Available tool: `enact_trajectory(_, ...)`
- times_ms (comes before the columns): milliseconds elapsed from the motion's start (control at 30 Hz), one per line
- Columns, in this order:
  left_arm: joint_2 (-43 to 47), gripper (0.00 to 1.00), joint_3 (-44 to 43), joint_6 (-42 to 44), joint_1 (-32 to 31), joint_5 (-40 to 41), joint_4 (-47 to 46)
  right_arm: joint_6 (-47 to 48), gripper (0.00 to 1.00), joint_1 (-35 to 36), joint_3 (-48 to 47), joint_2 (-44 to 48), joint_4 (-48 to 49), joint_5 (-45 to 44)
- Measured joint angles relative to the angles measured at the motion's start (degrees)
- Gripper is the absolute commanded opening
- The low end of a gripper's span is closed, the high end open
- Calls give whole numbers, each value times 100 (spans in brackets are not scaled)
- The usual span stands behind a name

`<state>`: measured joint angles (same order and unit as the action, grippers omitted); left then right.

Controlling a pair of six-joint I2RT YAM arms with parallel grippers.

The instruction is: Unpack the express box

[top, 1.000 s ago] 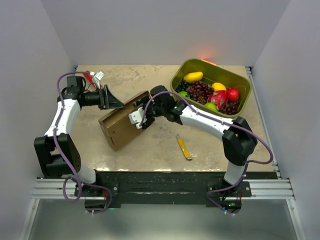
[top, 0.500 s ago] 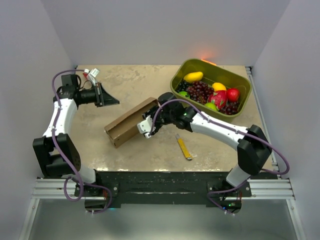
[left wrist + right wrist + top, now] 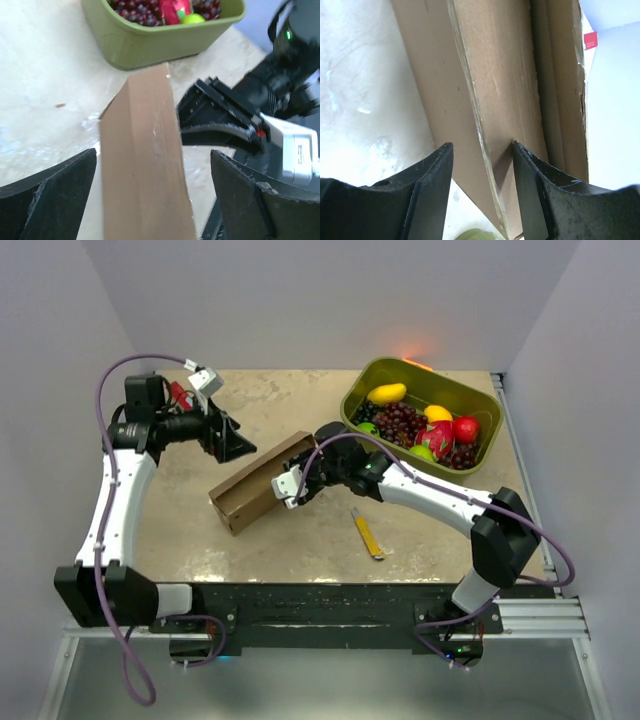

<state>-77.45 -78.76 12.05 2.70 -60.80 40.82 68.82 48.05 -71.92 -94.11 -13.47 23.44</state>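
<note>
The express box point(image 3: 258, 485), plain brown cardboard, stands tilted on one long edge in the middle of the table. My right gripper point(image 3: 292, 486) is part closed on its near right end. In the right wrist view both fingers point(image 3: 432, 190) straddle a cardboard panel point(image 3: 490, 85) of the box. My left gripper point(image 3: 232, 440) hovers just behind the box's far left end, open. In the left wrist view the box point(image 3: 142, 165) runs up between the widely spread fingers point(image 3: 50, 200), with clear gaps on both sides.
An olive-green tub point(image 3: 495, 420) of fruit sits at the back right, also the tub point(image 3: 150, 42) at the top of the left wrist view. A yellow utility knife point(image 3: 367, 534) lies right of the box, near the front. A small red item point(image 3: 182, 397) lies at the back left corner.
The box still stands tilted on its edge between my right gripper's fingers. My left arm has risen and swung toward the box, its gripper now wide open.
</note>
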Motion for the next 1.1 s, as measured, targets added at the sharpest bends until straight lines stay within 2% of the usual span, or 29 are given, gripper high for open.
enact_trajectory(167, 789, 99, 479, 940, -212, 671, 205, -348, 52, -13, -260, -223, 55, 0)
enact_trajectory(333, 811, 98, 678, 1604, -297, 1038, 479, -511, 52, -20, -337, -297, 85, 2)
enact_trajectory(500, 804, 93, 898, 1917, -588, 1515, 525, -623, 52, -22, -369, -310, 76, 4)
enact_trajectory(533, 804, 90, 935, 1958, -664, 1628, 505, -636, 52, -22, -372, -313, 79, 4)
enact_trajectory(567, 804, 81, 964, 1991, -708, 1705, 485, -645, 52, -22, -372, -315, 79, 2)
enact_trajectory(633, 800, 70, 1021, 2026, -807, 1919, 433, -664, 52, -22, -374, -315, 79, 4)
enact_trajectory(667, 778, 61, 1021, 2061, -839, 2011, 411, -669, 52, -22, -374, -315, 79, 2)
enact_trajectory(733, 710, 49, 999, 2074, -852, 2122, 376, -669, 52, -22, -372, -315, 79, 2)
enact_trajectory(767, 634, 36, 957, 2109, -855, 2157, 411, -669, 51, -22, -372, -313, 85, 0)
enact_trajectory(833, 442, 20, 824, 2162, -863, 2225, 496, -669, 51, -26, -361, -313, 92, -2)
enact_trajectory(867, 315, 5, 728, 2201, -868, 2245, 557, -667, 50, -35, -337, -313, 114, -7)
enact_trajectory(900, 192, 0, 621, 2223, -872, 2253, 595, -662, 50, -39, -315, -310, 140, -15)
enact_trajectory(1100, -289, 0, -2, 1996, -852, 2253, 876, -485, 46, -48, 105, -13, 339, -94)
